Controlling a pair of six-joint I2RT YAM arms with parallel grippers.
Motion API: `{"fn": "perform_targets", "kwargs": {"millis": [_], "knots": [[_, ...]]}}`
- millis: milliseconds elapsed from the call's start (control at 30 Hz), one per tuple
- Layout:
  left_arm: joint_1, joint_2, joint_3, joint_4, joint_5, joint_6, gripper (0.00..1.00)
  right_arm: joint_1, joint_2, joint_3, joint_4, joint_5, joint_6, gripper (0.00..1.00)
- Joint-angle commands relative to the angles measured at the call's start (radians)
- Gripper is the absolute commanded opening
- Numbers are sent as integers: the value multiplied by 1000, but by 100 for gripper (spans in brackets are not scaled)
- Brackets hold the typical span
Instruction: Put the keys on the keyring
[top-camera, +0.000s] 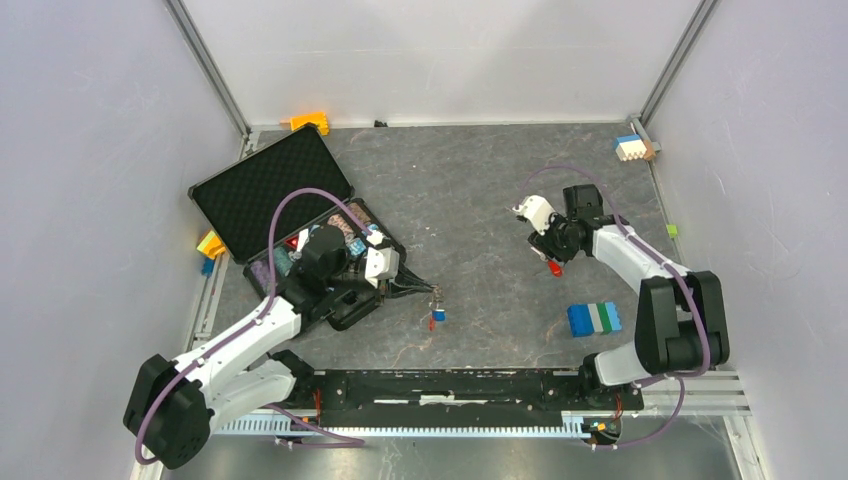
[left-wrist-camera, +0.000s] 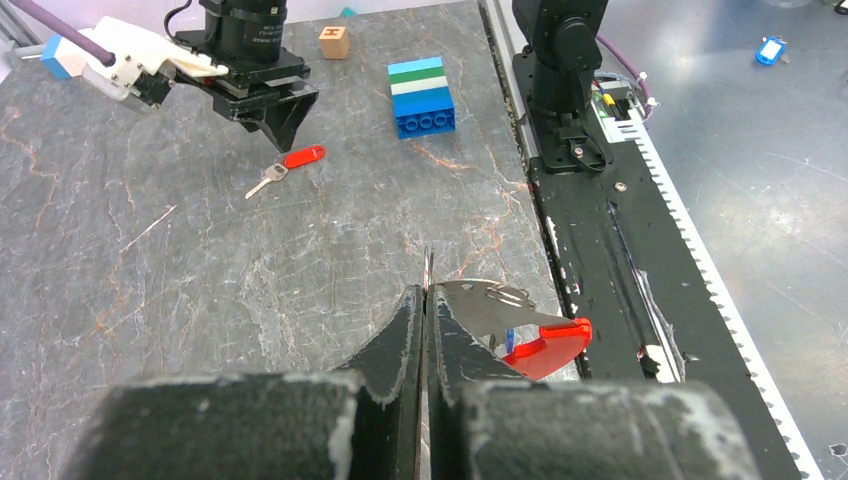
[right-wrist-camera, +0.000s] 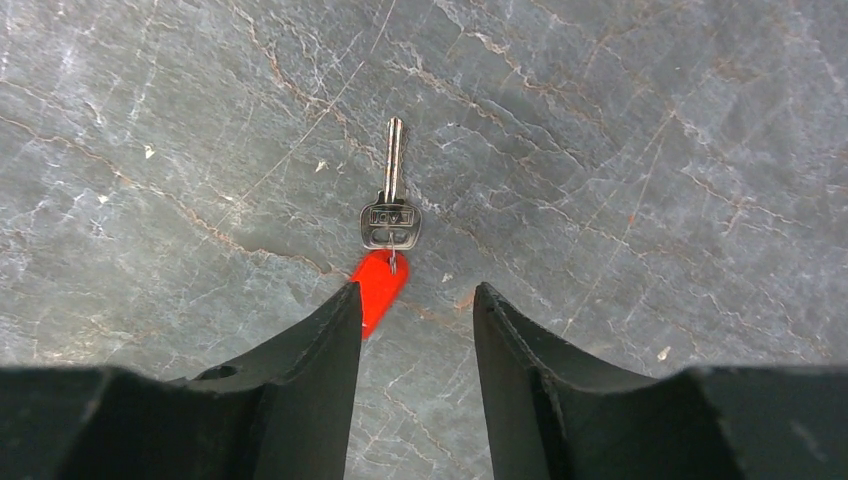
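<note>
Judged from how things lie on the table (top-camera: 480, 190), the job looks about half done. The left arm (top-camera: 250, 335) reaches in toward the near middle, and the right arm (top-camera: 640, 265) bends in over the far right part. The keyring (left-wrist-camera: 480, 300) is held out there by the left gripper (left-wrist-camera: 427, 295), whose fingers are shut tight on a thin metal edge of it, with the red clip (left-wrist-camera: 548, 348) hanging off to one side. The blue key (top-camera: 438, 314) dangles beneath it in the top view and seems threaded on already, though the link itself is too small to make out. The red key (right-wrist-camera: 388, 225) lies flat on the table, well apart from the ring, so it is yet to be lifted and threaded. The right gripper (right-wrist-camera: 415, 300) hovers low over it, pointing down, fingers apart and holding nothing, one fingertip overlapping the key's red head.
</note>
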Motion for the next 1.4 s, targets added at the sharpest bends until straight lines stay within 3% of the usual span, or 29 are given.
{"fn": "perform_targets", "kwargs": {"millis": [0,500,1367], "knots": [[-7,0,9,60,24,6,2,-16,44,53,-19,-44,-28,49],[-8,15,12,60,21,4,2,-25,113,56,6,-73,-36,35],[-8,15,15,60,21,2,2,-28,152,78,5,-75,-46,23]]}}
